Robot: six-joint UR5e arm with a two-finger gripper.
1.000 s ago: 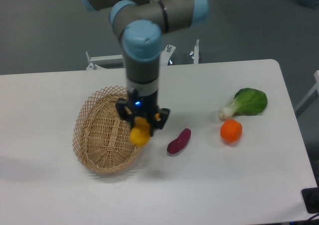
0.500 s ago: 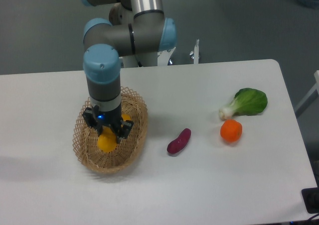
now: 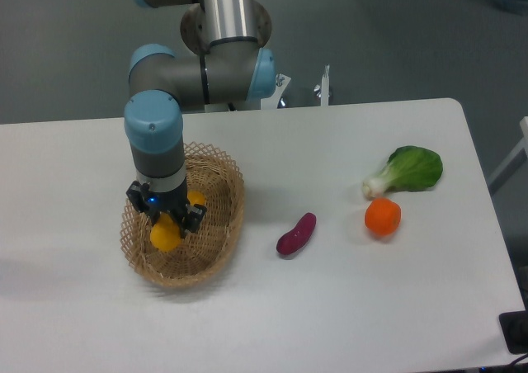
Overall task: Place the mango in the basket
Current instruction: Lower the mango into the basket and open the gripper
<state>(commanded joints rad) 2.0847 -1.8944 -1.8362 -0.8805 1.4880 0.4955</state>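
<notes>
The tan wicker basket (image 3: 216, 224) lies on the left half of the white table. My gripper (image 3: 166, 219) points down over the basket's left inner part. It is shut on the yellow-orange mango (image 3: 165, 234), whose lower end hangs between the fingers just above the woven floor. A small bit of the mango also shows behind the gripper. I cannot tell whether the fruit touches the basket floor.
A small purple tuber (image 3: 296, 233) lies right of the basket. Farther right sit a round orange fruit (image 3: 383, 216) and a green leafy vegetable (image 3: 409, 170). The arm's elbow (image 3: 202, 68) reaches in from the table's far edge.
My gripper carried the mango leftward from the basket's right rim to over its left interior, with a last small shift left and down.
</notes>
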